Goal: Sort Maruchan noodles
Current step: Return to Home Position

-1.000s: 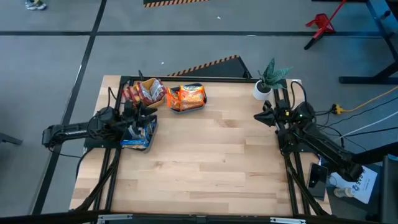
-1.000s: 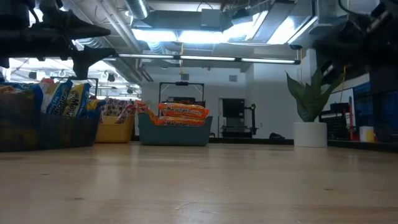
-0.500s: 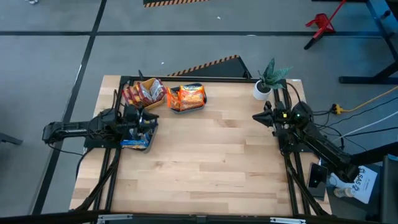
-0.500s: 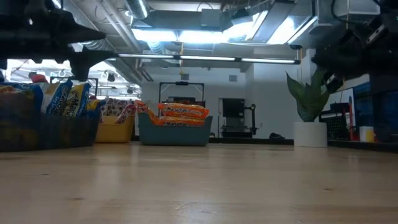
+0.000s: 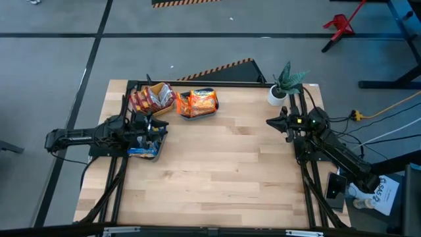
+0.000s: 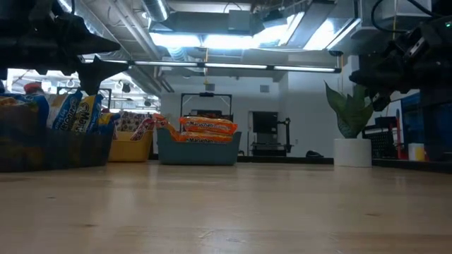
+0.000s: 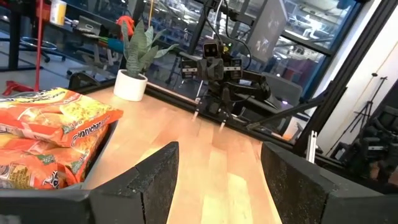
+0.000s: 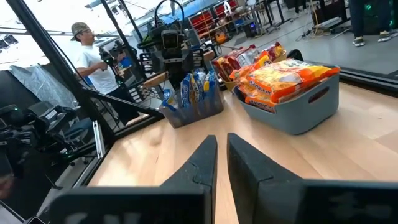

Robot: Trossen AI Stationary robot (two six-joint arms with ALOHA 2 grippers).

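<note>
Already sorted, the crinkly plastic packets sit in three bins towards the far left corner of the light wooden table. Orange Maruchan noodle packets fill a grey-blue plastic bin by the far edge. Just beside it, nearer the corner, red-maroon packets lie in a yellow plastic bin. Blue-silver packets stand upright in a dark plastic bin close to the left edge.

The left gripper hovers above that dark bin, its fingers spread wide with nothing between them. The right gripper hangs near the right edge, well apart from the bins. Its fingers are drawn almost together, leaving only a thin slit, and it is empty.

A small potted green plant in a white pot stands at the far right corner.
</note>
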